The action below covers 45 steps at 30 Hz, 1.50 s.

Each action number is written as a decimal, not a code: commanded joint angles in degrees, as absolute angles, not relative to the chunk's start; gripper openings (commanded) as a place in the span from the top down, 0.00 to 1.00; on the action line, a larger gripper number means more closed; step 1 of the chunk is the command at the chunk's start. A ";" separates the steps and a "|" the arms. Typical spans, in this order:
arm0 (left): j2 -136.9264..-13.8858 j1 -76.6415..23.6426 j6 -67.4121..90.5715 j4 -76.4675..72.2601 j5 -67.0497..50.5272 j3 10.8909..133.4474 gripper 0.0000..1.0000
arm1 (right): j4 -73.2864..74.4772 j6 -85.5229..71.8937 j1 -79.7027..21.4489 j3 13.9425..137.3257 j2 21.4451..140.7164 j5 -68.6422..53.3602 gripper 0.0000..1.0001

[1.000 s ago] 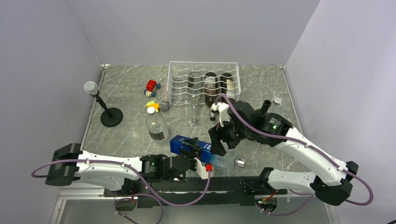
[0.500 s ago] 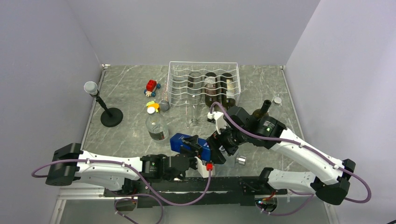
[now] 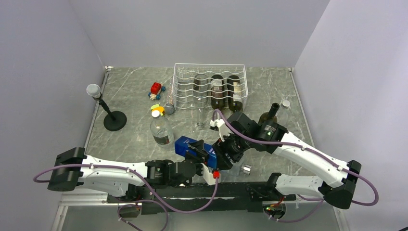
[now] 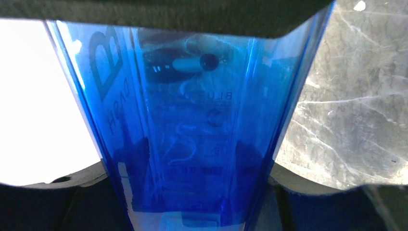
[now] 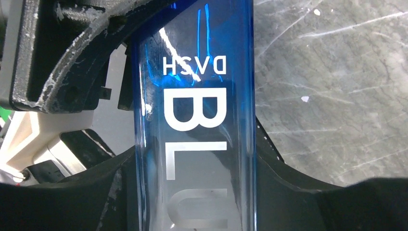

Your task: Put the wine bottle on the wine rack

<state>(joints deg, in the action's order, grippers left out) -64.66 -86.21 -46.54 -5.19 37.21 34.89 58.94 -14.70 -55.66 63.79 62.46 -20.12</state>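
The left arm lies low along the near edge of the table [image 3: 130, 139], stretched from its base on the left towards the middle. The left gripper [image 3: 199, 155] is clamped on the blue wine bottle [image 3: 184, 145]. The bottle is held on its side in the air, close to the front, well apart from the wine rack [image 3: 185, 91] at the back of the table.

The right arm reaches in from the right, its long link slanting up and leftward to a raised elbow, and its wrist bends down over the same bottle. The right gripper [image 3: 222, 153] sits just beside the left one, further along the bottle. In its wrist camera the bottle [image 5: 197, 120] runs straight between the black fingers [image 5: 91, 192], and its edges meet them on both sides, so those jaws look closed on it too. White lettering on the glass reads upside down there.

In the left wrist camera the blue glass [image 4: 192, 134] fills nearly everything, with only a wedge of grey marbled table [image 4: 346, 96] on the right. A washed-out white patch takes up the left.

From above, most of the bottle is buried under the two wrists, and its blue end shows to the left of them and its clear end to the right. A silver cap [image 3: 247, 169] lies just beyond the right gripper, on the clear end of the bottle.

Two brown bottles [image 3: 217, 91] lie in the rack's right-hand grooves. A dark upright bottle [image 3: 270, 114] is half hidden behind the right elbow.
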 commanded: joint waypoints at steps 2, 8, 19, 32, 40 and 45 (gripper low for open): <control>-62.69 -85.91 -45.59 -19.41 43.56 38.06 0.99 | 60.62 -15.72 -56.86 63.13 63.43 -20.35 0.79; -63.12 -85.94 -43.63 -16.51 44.44 39.02 0.99 | 60.17 -16.07 -57.30 63.98 62.92 -17.99 1.00; -66.80 -85.91 -41.54 -10.81 45.86 40.04 0.06 | 63.31 -19.74 -58.97 72.31 60.46 -9.50 1.00; -66.13 -86.69 -44.78 -14.25 46.08 37.09 0.01 | 66.17 -24.43 -58.97 74.95 57.48 5.75 1.00; -60.84 -87.21 -34.29 -8.69 48.09 41.26 0.01 | 61.05 -25.77 -58.92 70.79 56.63 6.06 1.00; -54.51 -87.29 -22.85 3.89 48.92 48.20 0.01 | 56.10 -26.94 -58.95 67.31 55.80 6.23 1.00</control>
